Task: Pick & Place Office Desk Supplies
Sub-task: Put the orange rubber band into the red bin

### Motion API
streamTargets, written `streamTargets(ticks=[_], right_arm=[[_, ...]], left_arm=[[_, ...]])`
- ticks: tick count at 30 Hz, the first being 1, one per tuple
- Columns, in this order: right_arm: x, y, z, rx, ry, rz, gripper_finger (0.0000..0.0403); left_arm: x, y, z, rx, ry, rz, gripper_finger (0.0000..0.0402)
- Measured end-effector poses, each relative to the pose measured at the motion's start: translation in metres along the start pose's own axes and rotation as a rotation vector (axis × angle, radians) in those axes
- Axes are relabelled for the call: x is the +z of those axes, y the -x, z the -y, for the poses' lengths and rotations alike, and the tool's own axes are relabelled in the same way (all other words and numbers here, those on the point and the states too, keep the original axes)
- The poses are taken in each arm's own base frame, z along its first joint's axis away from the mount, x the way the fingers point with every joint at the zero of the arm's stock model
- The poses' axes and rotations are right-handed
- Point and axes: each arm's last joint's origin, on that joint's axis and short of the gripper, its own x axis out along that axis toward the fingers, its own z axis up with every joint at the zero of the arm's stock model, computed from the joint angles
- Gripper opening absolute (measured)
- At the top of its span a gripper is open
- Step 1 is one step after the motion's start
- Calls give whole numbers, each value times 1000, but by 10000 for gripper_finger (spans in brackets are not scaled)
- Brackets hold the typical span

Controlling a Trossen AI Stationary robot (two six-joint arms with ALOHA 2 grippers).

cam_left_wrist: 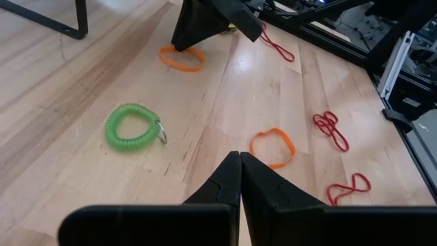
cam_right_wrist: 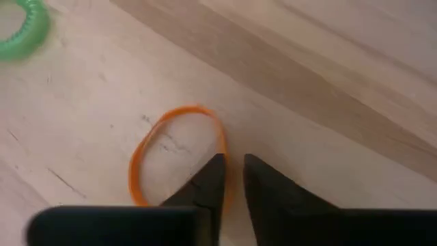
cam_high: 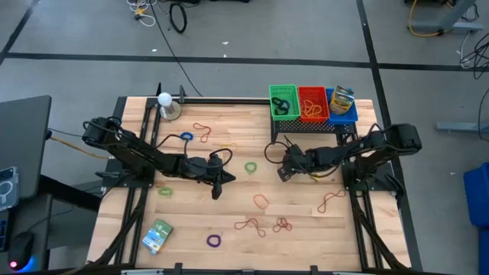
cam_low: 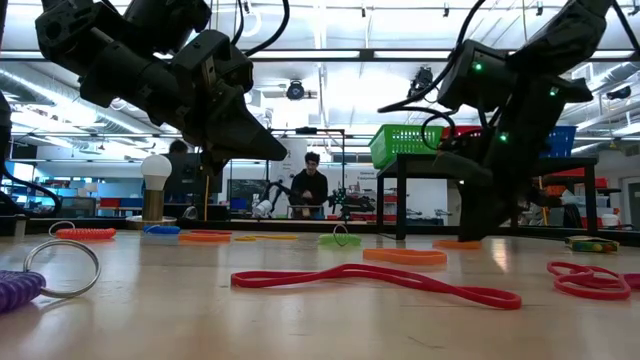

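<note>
I see an orange band flat on the wood, oval loop, near a green coil ring; red bands scattered at the front.

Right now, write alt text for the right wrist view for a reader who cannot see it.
The right gripper is down at the wooden table, its two dark fingers nearly together at the edge of a thin orange rubber band lying flat. A green coiled ring shows partly at one corner of the picture.
</note>
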Motion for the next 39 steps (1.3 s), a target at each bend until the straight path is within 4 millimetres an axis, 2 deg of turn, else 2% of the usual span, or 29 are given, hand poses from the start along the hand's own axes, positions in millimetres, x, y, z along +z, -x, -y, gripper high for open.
streamTargets(ticks=[3,6,10,13,19,21,23,27,32,35,39], right_arm=[[2,7,-4,14,22,-9,20],[8,27,-15,70,61,-47,8],[25,67,-30,110,115,-31,5],[40,110,-39,145,134,-7,4],[78,200,-26,44,104,89,3],[91,221,-14,-49,99,126,3],[106,232,2,-165,84,170,3],[138,227,38,-337,37,196,2],[166,194,81,-465,34,165,2],[174,174,95,-450,44,150,3],[177,156,104,-422,36,146,18]], left_arm=[[0,0,0,1,9,-2,9],[-1,0,0,3,10,-5,9],[0,0,0,3,9,-5,9],[0,0,0,3,11,-5,9],[0,0,-1,22,44,3,9],[0,0,-1,33,50,9,9],[0,0,-2,50,53,15,9],[0,0,-3,76,58,26,9],[0,0,-4,95,65,32,9],[-1,0,-5,135,87,41,9],[0,0,-5,137,110,45,9]])
